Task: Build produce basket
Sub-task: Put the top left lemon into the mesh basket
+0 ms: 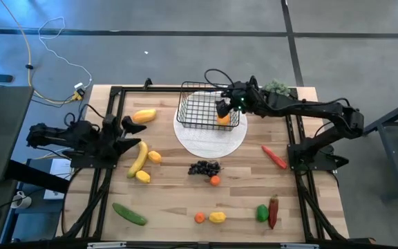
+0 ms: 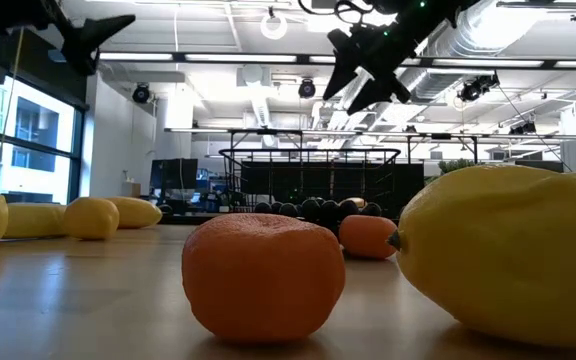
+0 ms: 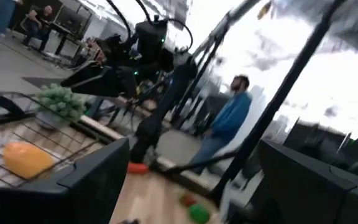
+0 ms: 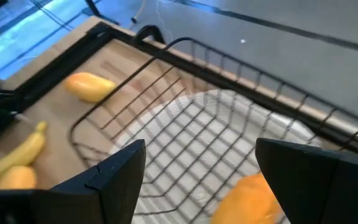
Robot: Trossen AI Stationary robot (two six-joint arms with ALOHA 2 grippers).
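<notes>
The right gripper [image 1: 224,108] is hovering, jaws apart, over the basket [image 1: 200,111] at the table's far middle, an orange fruit [image 1: 224,120] lying inside, while the left gripper [image 1: 131,134] is waiting open at the left.

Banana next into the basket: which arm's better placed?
Left, probably. The left gripper sits open high up near the banana on its side of the table. The right gripper hangs open over the basket, well across from it.
</notes>
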